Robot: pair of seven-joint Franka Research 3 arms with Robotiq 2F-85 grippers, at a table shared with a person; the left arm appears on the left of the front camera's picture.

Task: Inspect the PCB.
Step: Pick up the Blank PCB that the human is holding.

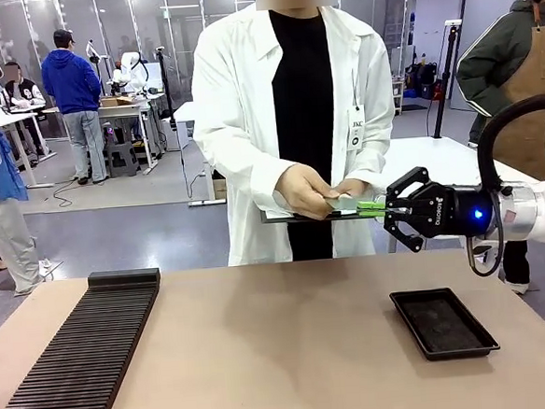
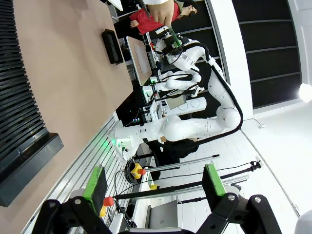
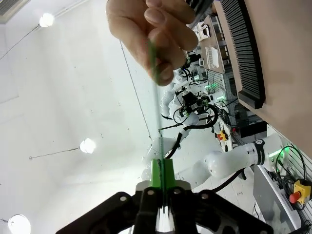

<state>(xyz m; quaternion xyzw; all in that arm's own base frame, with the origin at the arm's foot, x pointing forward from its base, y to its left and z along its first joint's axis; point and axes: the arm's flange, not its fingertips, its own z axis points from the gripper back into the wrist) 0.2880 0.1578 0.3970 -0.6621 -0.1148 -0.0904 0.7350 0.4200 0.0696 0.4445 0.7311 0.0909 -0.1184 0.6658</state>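
Gripping the PCB by one edge, the R gripper sat mid-right of the front frame, above and beyond the table's far edge. Board was roughly level and up in the air, not on the table. The person's hand held the opposite end, so both had it at once.

R wrist view: board seen edge-on, a thin green line running from the pads at bottom centre up to the hand at top centre. Pads were pressed flat together w/ only the board's thickness between.

L gripper was spread wide w/ nothing in it, at the bottom of its own view.

Tray at lower right of front frame, rack at lower left; neither touched.

Step, by my read: handover, person to R arm, inspection proper not yet begun.

Next move prob. calls for:
- waiting for the hand to let go, no tugging
- keeping the clamp firm, since the hold is thin and at the edge only
- bringing the board's face to where it can be looked over, w/o tilt or slip.
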